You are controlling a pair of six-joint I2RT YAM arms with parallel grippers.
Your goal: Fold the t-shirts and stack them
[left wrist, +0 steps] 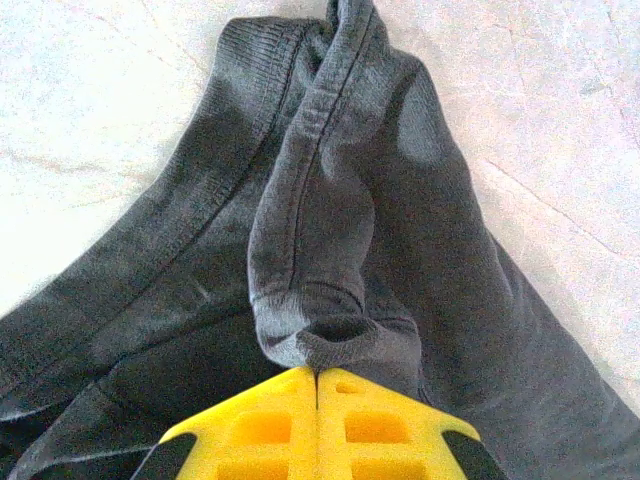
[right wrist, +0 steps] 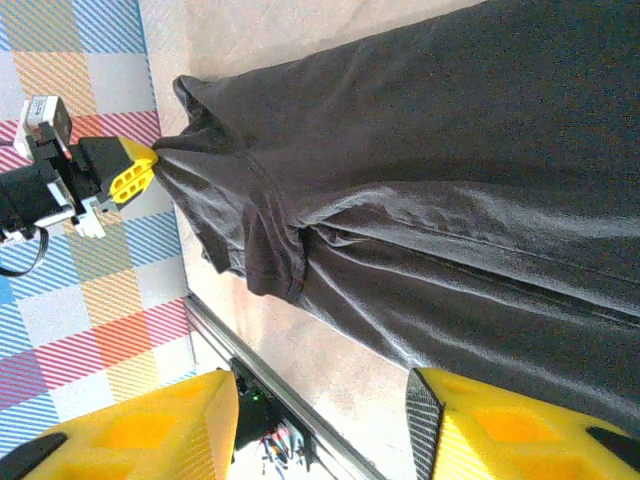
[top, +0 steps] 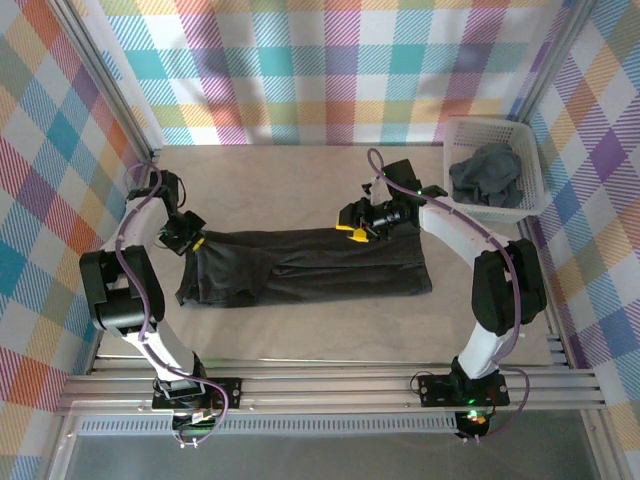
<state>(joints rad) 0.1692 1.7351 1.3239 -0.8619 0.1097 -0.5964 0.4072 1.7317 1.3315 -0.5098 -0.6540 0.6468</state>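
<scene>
A dark t-shirt [top: 310,265] lies spread on the surface [top: 300,185], its left end pinched in the clenched left hand [left wrist: 317,372], the right hand [right wrist: 320,390] released at its far edge.

Overhead camera looks down; both wrist cameras closely face the same t-shirt [top: 300,265].

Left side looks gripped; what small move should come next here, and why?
Probably lower the right pincer and close it on the far edge of the t-shirt: the left pincer is shut on a bunched corner, while the right one is open, holding nothing.
</scene>
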